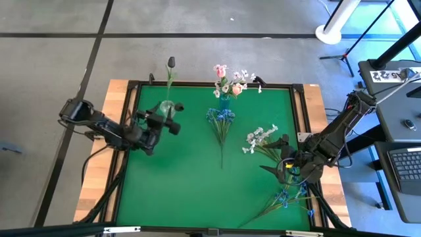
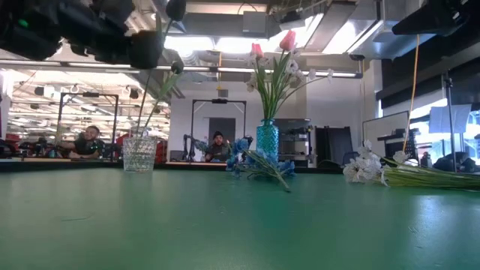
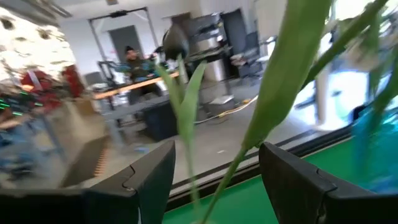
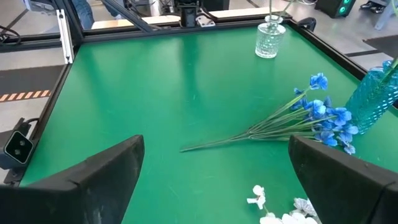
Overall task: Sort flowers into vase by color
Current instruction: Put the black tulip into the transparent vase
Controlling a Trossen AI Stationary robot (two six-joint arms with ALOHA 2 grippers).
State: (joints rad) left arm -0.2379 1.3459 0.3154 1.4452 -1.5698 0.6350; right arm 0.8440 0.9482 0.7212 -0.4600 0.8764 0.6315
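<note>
A dark tulip (image 1: pixel 171 62) stands with its stem in the clear glass vase (image 1: pixel 167 107) at the far left. My left gripper (image 1: pixel 172 117) is open and level at that vase. The tulip's stem (image 3: pixel 186 124) and a leaf (image 3: pixel 273 93) rise between its fingers, and no touch shows. The blue vase (image 1: pixel 225 103) holds pink tulips (image 2: pixel 287 39) and white sprays. Blue flowers (image 1: pixel 221 122) lie in front of it. White flowers (image 1: pixel 260 139) lie at the right, and my open right gripper (image 1: pixel 284 161) hovers near their stems.
More blue flowers (image 1: pixel 284 197) lie at the near right corner, by the right arm. The green mat's middle and near left (image 1: pixel 171 191) are bare. A black frame (image 1: pixel 197 83) edges the mat. People sit in the room beyond the far edge (image 2: pixel 90 141).
</note>
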